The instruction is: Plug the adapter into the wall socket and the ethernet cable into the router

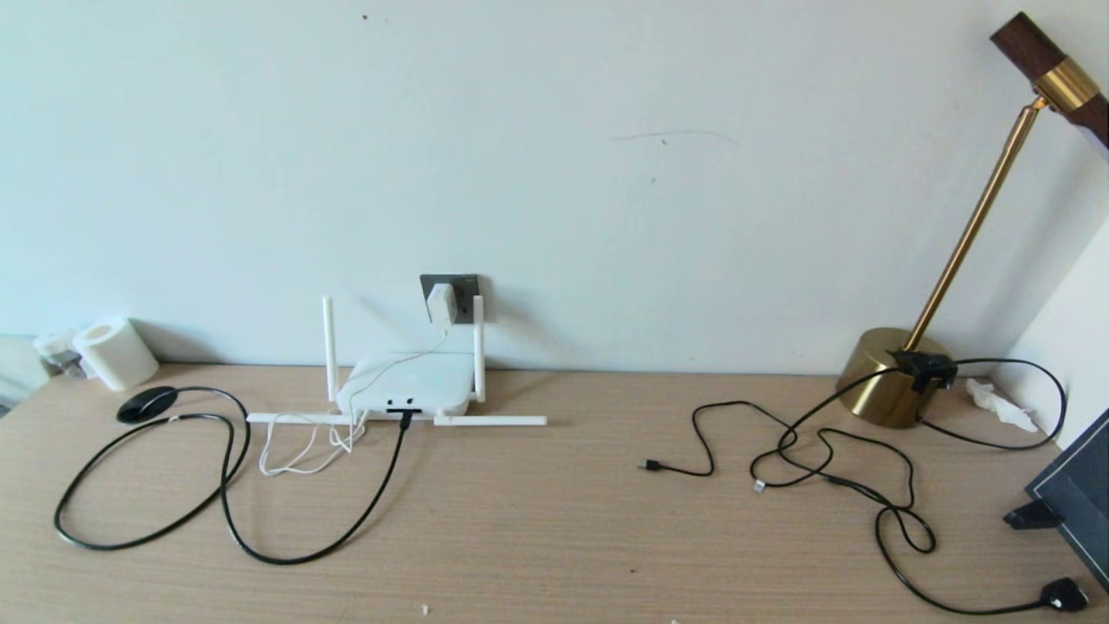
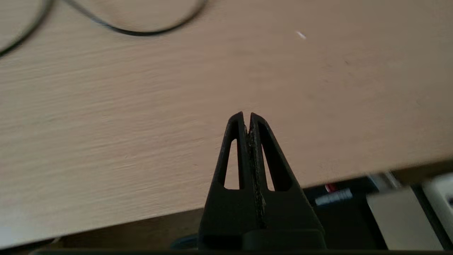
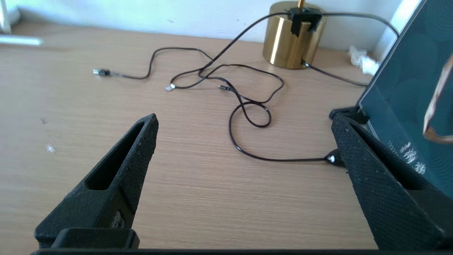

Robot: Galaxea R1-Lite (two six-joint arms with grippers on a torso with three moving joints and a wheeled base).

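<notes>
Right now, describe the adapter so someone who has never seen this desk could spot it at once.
Find the dark grey wall socket low on the pale wall, just above the white router at the back of the wooden table. The adapter is the small white cube sitting in that socket, with a thin white cord hanging from it. The other loose plugs are black and lie on the table.

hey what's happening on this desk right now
Nothing is being handled at this moment. The adapter sits in the wall socket, and the ethernet cable runs into the router, so both plug-ins look done. The left gripper is shut and empty over the bare desk near its front edge. The right gripper is open and empty above the desk near the lamp and its loose black cords.
</notes>
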